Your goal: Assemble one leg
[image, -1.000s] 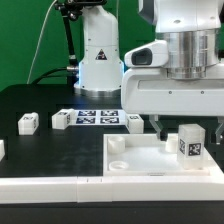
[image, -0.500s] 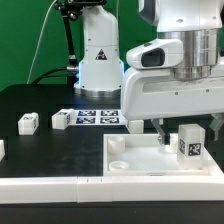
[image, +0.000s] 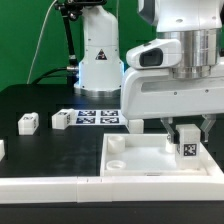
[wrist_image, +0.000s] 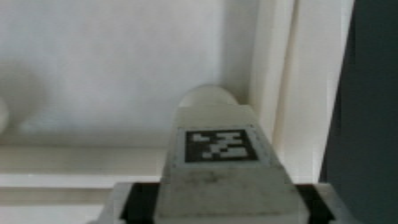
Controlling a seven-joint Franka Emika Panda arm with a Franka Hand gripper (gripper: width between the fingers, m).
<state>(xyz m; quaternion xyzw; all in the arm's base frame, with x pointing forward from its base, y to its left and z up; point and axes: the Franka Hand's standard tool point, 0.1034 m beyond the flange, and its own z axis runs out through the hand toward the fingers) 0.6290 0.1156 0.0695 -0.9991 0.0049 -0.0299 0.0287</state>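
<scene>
Gripping the small white block-shaped leg (image: 187, 143) by its flat sides, the two-finger gripper (image: 187, 130) holds it at lower right; it seems light, rigid, and probably smooth.

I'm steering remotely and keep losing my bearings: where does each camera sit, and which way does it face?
Exterior view: off the arm, low at the table's edge, looking across the white panel at the gripper and arm; the arm's own base stands behind.
Wrist view: on the wrist, looking down along the fingers at the leg over the panel.
Shared: the leg and the panel.
</scene>
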